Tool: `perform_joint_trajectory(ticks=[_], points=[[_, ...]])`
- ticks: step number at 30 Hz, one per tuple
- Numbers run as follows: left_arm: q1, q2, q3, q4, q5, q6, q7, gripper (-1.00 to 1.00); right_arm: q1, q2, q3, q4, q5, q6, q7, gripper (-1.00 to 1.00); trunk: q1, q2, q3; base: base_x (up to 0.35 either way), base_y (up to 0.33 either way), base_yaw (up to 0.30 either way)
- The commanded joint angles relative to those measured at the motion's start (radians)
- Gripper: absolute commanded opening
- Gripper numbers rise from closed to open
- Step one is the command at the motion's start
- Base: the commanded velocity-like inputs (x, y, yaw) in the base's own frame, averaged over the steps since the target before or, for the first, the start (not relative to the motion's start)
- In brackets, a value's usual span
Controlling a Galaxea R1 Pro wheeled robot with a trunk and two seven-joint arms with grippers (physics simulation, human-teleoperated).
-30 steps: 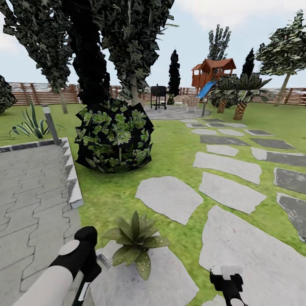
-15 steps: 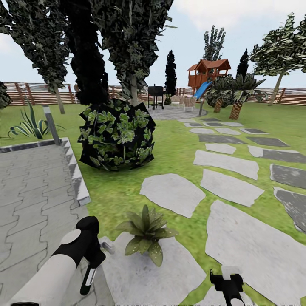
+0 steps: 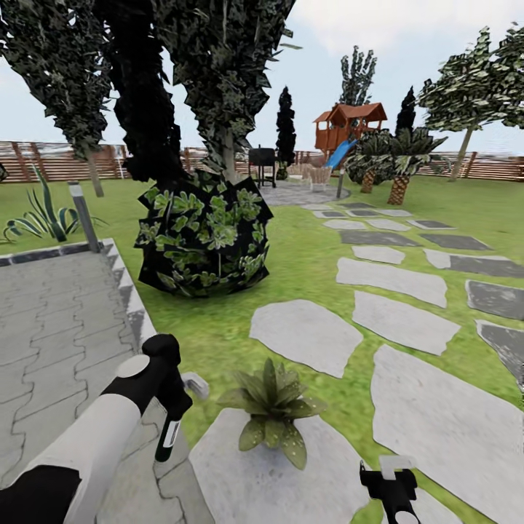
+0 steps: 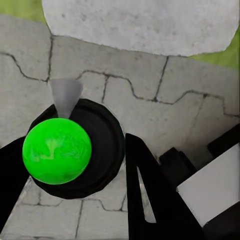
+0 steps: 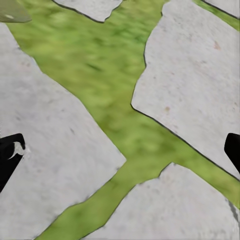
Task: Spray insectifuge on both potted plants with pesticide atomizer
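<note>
One pesticide atomizer (image 4: 57, 150), seen end-on from the left wrist as a round black body with a bright green ball on it and a small pale grey cone at its rim. Clamped in the left gripper (image 4: 75, 165), a black finger (image 4: 150, 195) pressed against either side. Held low at the near left, over the rough grey paving (image 3: 58, 320), close to the paving's edge.

One potted plant (image 3: 273, 411) in sight, a low rosette of pointed green leaves, just right of that gripper. Seated on the far end of the nearest stepping stone (image 3: 255, 480); pot hidden under the leaves.

Two grippers in all. Right gripper (image 3: 387, 477) at the near right, fingers spread wide, grasping nothing, above grey slabs and strips of lawn (image 3: 306, 255).

Farther out, one big dark-leaved bush (image 3: 204, 240) beyond the plant, at the foot of tall trees (image 3: 218, 73). One short lamp post (image 3: 84, 215) at the paving's far corner. More than ten stepping stones running away to the right. Far off, one black grill (image 3: 262, 161), one wooden playhouse (image 3: 348, 124) with a blue slide, and one slat fence (image 3: 51, 161) across the back.
</note>
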Motion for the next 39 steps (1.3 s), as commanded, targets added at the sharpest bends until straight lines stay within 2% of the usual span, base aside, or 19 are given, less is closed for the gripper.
perform_joint_trajectory(ticks=[1, 10, 11, 14, 17, 28, 39], points=[[0.000, 0.001, -0.014, -0.001, -0.006, 0.010, -0.014, -1.00, -0.001, 0.001, -0.007, 0.002, 0.010, -0.004, -0.003, 1.00, 0.000, 0.000, 0.000, 0.238, 0.256, -0.251], [0.016, -0.002, -0.033, 0.000, -0.006, 0.008, -0.021, -1.00, -0.001, 0.000, -0.007, 0.000, 0.010, -0.004, -0.003, 1.00, 0.000, 0.000, 0.006, 0.260, 0.243, -0.261], [0.017, 0.000, -0.044, 0.001, -0.006, 0.008, -0.029, -1.00, -0.001, 0.000, -0.007, 0.001, 0.010, -0.004, -0.004, 1.00, 0.000, 0.000, 0.006, 0.266, 0.231, -0.264], [0.019, 0.006, -0.135, 0.002, -0.004, 0.007, -0.058, -1.00, -0.001, 0.000, -0.007, 0.000, 0.010, -0.004, -0.004, 1.00, 0.000, 0.000, 0.007, 0.161, 0.127, -0.166], [0.020, 0.007, -0.156, 0.003, -0.002, 0.007, -0.058, -1.00, -0.001, 0.000, -0.007, 0.000, 0.010, -0.004, -0.004, 1.00, 0.000, 0.000, 0.007, 0.035, 0.025, -0.035], [0.035, 0.009, -0.158, 0.002, 0.005, 0.009, -0.058, -1.00, -0.001, 0.000, -0.007, 0.001, 0.010, -0.004, -0.003, 1.00, 0.000, 0.000, 0.010, -0.002, 0.001, -0.191], [0.045, 0.016, -0.152, 0.024, -0.005, 0.011, -0.053, -1.00, -0.001, 0.001, -0.007, 0.001, 0.010, -0.004, -0.003, 1.00, 0.000, 0.000, 0.011, -0.232, 0.000, -0.078]])
